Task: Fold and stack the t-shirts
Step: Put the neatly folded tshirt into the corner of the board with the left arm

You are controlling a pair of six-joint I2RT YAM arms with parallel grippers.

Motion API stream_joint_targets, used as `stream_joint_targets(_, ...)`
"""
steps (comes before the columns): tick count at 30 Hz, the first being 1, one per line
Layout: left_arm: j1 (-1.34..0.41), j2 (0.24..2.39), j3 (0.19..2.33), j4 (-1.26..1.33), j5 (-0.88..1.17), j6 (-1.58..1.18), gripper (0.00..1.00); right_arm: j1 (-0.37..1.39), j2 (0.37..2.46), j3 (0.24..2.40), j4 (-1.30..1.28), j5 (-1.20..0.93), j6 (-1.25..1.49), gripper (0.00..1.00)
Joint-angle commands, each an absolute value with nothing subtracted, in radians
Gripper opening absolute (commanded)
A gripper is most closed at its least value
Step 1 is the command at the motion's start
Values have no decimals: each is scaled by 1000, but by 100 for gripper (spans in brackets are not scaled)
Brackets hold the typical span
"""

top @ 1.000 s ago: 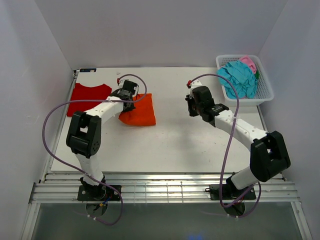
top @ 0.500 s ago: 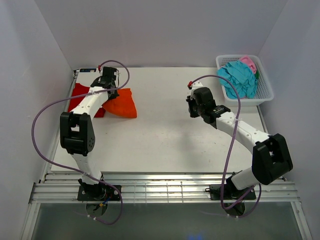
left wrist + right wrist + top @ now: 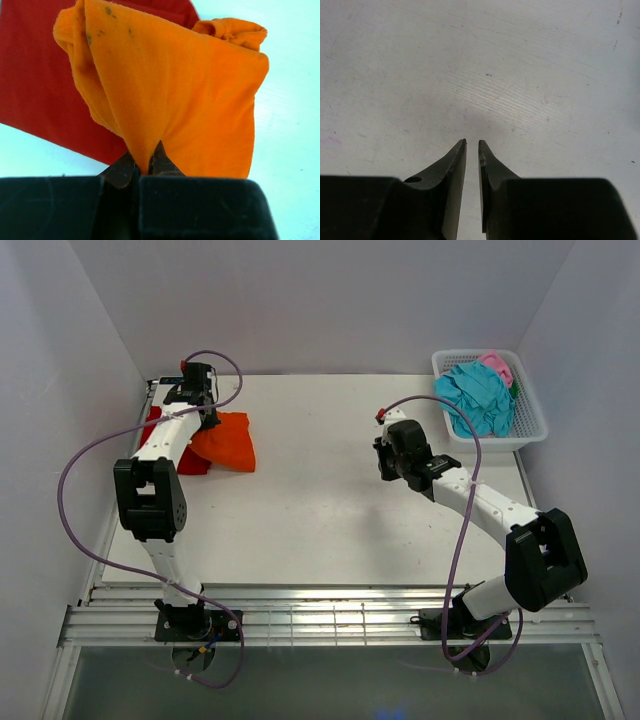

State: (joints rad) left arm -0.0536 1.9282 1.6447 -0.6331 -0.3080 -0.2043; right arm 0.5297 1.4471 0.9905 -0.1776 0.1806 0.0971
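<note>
The bright orange t-shirt (image 3: 228,443) hangs bunched from my left gripper (image 3: 203,423), which is shut on a fold of it at the far left of the table. In the left wrist view the orange cloth (image 3: 190,100) rises from between the closed jaws of the left gripper (image 3: 142,162). The deep red t-shirt (image 3: 191,462) lies flat beneath it, partly covered, and shows again as red cloth (image 3: 40,90) behind the orange. My right gripper (image 3: 384,455) hovers over bare table at centre right. Its jaws (image 3: 472,142) stand a narrow gap apart with nothing between them.
A white lattice basket (image 3: 500,443) stands at the back right corner, holding a crumpled teal t-shirt (image 3: 478,395) and a pink one (image 3: 497,364). Purple cables loop from both arms. White walls close in the table on three sides.
My left gripper has carried the orange t-shirt leftward and farther back, from mid-table onto the red t-shirt. The right arm has shifted only slightly.
</note>
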Motion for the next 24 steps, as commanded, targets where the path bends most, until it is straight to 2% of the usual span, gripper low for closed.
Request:
stream_joint_targets(1,-20,1904,1675,-652,-302,-166,0,526,1416,985,-146,183,97,22)
stream_joint_targets(13,118,1845,1664,-655,-227,-164,0,526,1419,976,-144,178,98,22)
stream_joint_targets(24,183,1920,1770,-678,-141,-164,0,528,1422,962,-133,160,95,22)
